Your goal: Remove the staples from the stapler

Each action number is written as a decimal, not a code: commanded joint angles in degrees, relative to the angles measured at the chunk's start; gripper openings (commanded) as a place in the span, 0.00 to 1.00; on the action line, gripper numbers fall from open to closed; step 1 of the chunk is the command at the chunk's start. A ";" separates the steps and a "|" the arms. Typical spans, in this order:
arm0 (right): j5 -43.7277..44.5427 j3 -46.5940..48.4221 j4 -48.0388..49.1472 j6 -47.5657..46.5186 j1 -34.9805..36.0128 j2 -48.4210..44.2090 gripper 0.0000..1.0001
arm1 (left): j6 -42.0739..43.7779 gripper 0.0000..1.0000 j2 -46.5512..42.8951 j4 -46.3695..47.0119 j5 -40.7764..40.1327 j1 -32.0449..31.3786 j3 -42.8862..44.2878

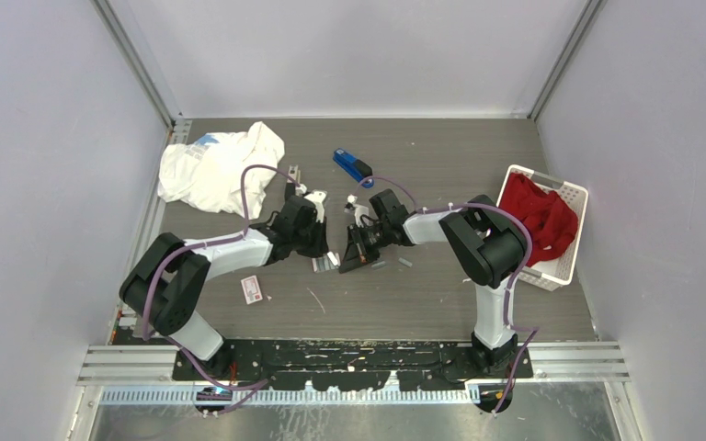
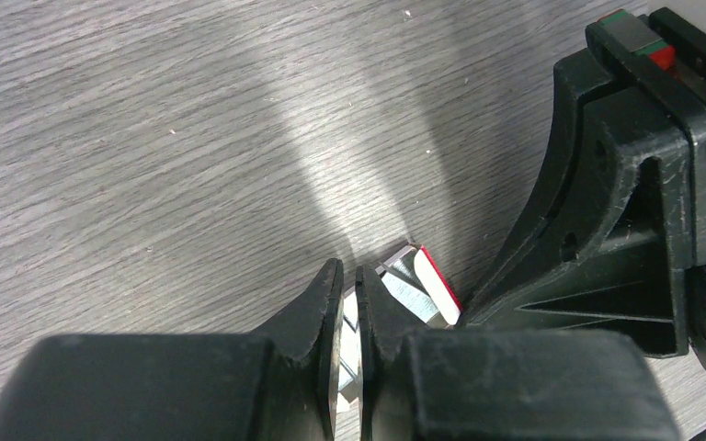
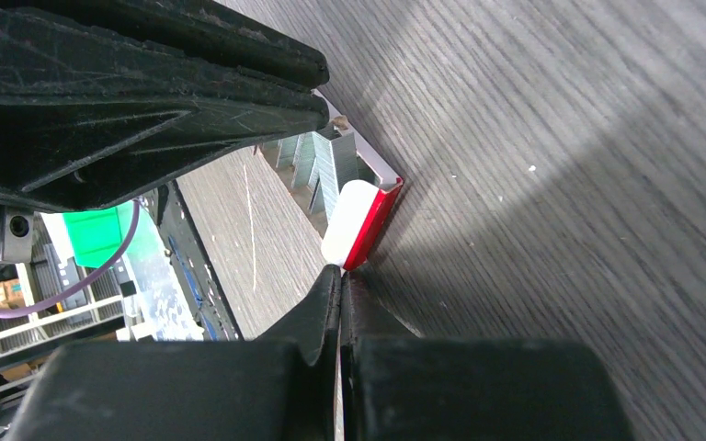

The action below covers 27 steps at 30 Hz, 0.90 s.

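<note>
A small open white-and-red box (image 3: 360, 216) hangs between both grippers, just above the table. Silvery strips of staples (image 3: 317, 165) stand packed inside it. My left gripper (image 2: 349, 271) is shut on one end of the box (image 2: 420, 287), and white card and silver show between its fingers. My right gripper (image 3: 340, 271) is shut on the box's white-and-red end flap. From above, the box (image 1: 324, 264) sits between the left gripper (image 1: 324, 250) and the right gripper (image 1: 346, 259). The blue stapler (image 1: 352, 165) lies closed further back on the table, apart from both grippers.
A flat white-and-red box (image 1: 253, 289) lies front left. A short grey strip (image 1: 404, 263) rests right of the grippers. White cloth (image 1: 221, 170) is bunched at the back left. A white basket (image 1: 565, 197) with red cloth (image 1: 538, 216) stands at the right edge.
</note>
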 commanded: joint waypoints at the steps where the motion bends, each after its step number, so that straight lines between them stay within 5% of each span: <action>1: 3.65 1.22 -0.35 -1.21 0.41 1.40 0.01 | 0.84 0.11 -0.12 1.15 0.19 0.13 1.69; 27: 3.53 1.75 -0.83 -2.01 0.32 1.27 0.03 | 1.37 0.10 -0.45 0.88 1.99 0.13 2.20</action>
